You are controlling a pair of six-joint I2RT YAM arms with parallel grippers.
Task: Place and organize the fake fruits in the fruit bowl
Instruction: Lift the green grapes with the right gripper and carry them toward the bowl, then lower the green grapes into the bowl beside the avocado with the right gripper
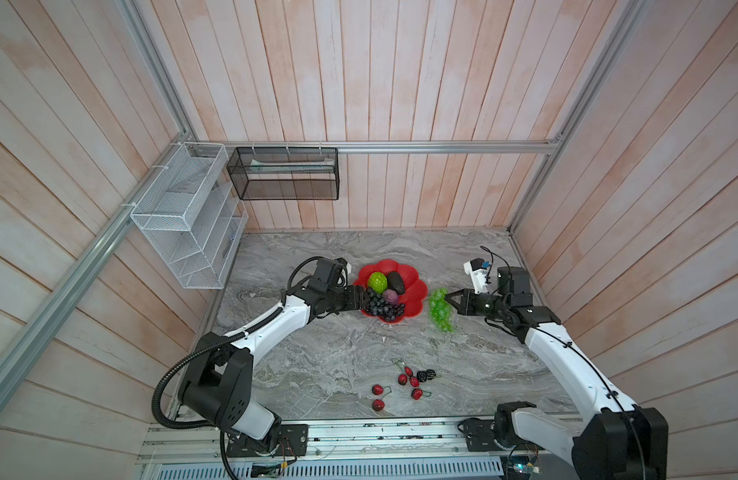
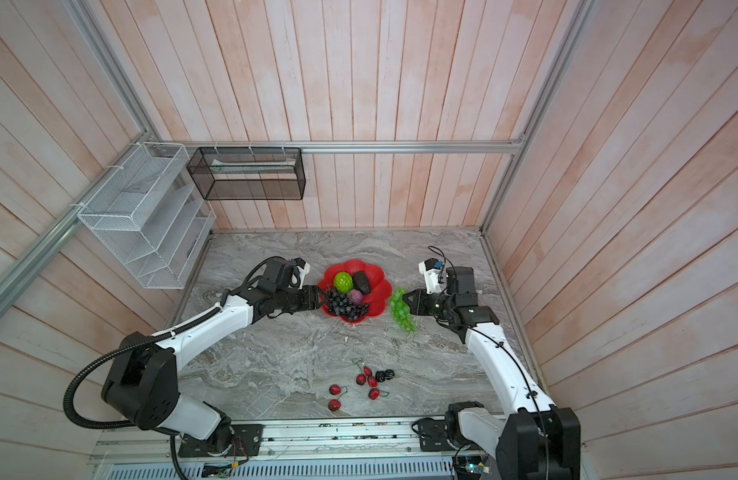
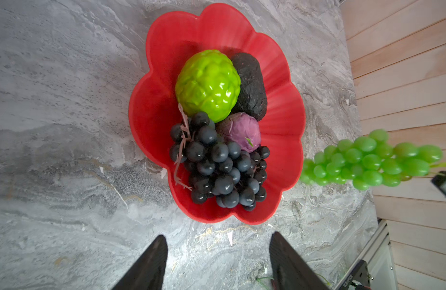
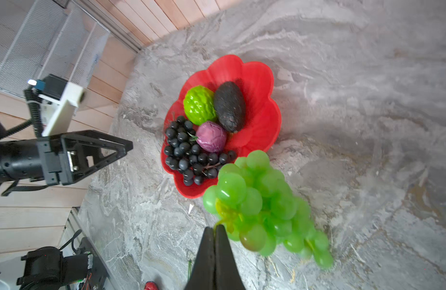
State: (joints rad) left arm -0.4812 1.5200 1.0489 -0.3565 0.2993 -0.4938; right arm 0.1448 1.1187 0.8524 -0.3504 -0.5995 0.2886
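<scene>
In both top views a grey veined marble-look tabletop (image 1: 317,353) is boxed in by pale pink plank walls (image 1: 400,83), which carry a white wire mesh basket (image 1: 184,216) and a black mesh basket (image 1: 284,174). The glossy red flower-shaped fruit bowl (image 1: 417,291) sits toward the back; small red stemmed plastic fruits (image 1: 402,379) lie near the front edge.

Left wrist view: the left gripper (image 3: 218,236), jaws spread and empty, hangs just short of the bowl.

Right wrist view: the right gripper (image 4: 215,227) pinches the stem of a green plastic grape bunch (image 4: 262,208) beside the bowl's rim.

Red bowl (image 3: 216,30) — fruit-filled (green grapes (image 3: 367,160) beside)
</scene>
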